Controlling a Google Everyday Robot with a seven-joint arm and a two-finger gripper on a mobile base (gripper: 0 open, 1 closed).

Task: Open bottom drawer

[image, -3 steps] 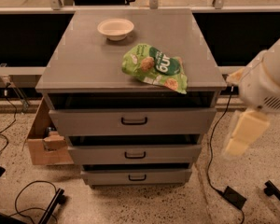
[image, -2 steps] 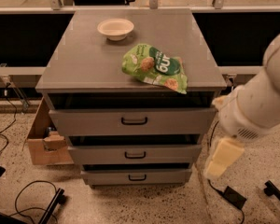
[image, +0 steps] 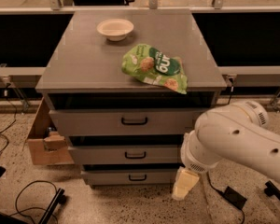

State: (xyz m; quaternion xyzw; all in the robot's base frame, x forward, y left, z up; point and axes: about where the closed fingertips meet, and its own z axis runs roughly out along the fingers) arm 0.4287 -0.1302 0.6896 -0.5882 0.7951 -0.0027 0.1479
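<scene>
The bottom drawer (image: 107, 176) sat lowest in the grey cabinet (image: 84, 69), just above the speckled floor (image: 121, 204), its small black handle (image: 137, 177) facing out. The white arm (image: 238, 141) reached in from the right, and the pale gripper (image: 184, 185) hung low beside the drawer's right end, apart from the handle. The gripper was open. On top lay a green snack bag (image: 154, 68) and a white bowl (image: 115, 29).

Single high view, facing cabinet (image: 84, 64) front; jaws lower right.
</scene>
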